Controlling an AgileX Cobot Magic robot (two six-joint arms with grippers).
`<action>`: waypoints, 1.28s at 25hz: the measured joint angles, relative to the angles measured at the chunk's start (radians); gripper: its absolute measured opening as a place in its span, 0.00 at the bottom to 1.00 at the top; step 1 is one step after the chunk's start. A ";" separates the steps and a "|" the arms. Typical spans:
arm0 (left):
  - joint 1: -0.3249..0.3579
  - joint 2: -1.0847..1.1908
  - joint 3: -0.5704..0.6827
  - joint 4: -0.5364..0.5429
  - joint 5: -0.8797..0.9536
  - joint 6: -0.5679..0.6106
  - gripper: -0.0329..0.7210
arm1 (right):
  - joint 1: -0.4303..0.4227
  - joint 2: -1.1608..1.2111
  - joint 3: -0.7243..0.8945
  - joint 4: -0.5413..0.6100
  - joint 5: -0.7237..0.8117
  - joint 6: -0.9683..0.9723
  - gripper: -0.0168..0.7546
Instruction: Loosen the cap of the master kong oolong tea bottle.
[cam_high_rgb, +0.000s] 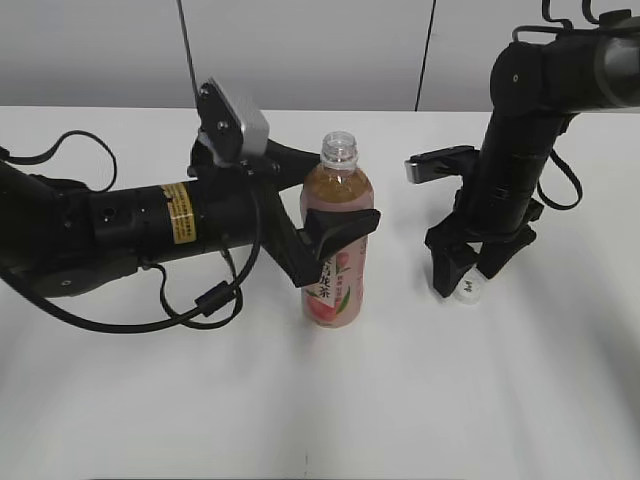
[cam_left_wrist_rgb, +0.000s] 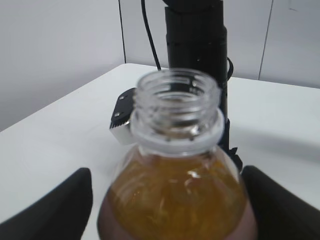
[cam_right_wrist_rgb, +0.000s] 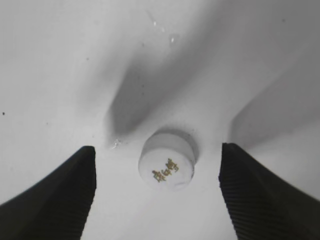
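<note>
The master kong oolong tea bottle (cam_high_rgb: 333, 190) stands upright mid-table with amber tea, a pink peach label and an open, capless neck. It fills the left wrist view (cam_left_wrist_rgb: 177, 150). My left gripper (cam_high_rgb: 338, 235) (cam_left_wrist_rgb: 167, 210) is open around the bottle's upper body, one black finger on each side. The cap (cam_high_rgb: 468, 291), small and white with a dark mark on top, lies on the table to the bottle's right. In the right wrist view the cap (cam_right_wrist_rgb: 166, 163) lies between the spread fingers of my right gripper (cam_right_wrist_rgb: 157, 190) (cam_high_rgb: 462, 275), which is open just above it and not touching it.
The white table (cam_high_rgb: 450, 400) spreads all round, with a grey wall behind. The left arm and its looping black cables (cam_high_rgb: 200, 300) lie along the left side. The right arm (cam_high_rgb: 515, 150) stands upright at the right; it shows behind the bottle in the left wrist view (cam_left_wrist_rgb: 195, 45).
</note>
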 joint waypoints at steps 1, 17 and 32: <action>0.000 0.000 0.000 0.000 0.000 0.000 0.76 | 0.000 0.000 0.000 0.000 0.006 0.000 0.77; 0.114 -0.077 0.197 -0.022 -0.106 0.000 0.79 | -0.010 -0.052 -0.001 -0.013 0.039 0.037 0.77; 0.219 -0.235 0.239 -0.250 0.060 0.000 0.77 | -0.021 -0.163 -0.001 -0.015 0.076 0.117 0.77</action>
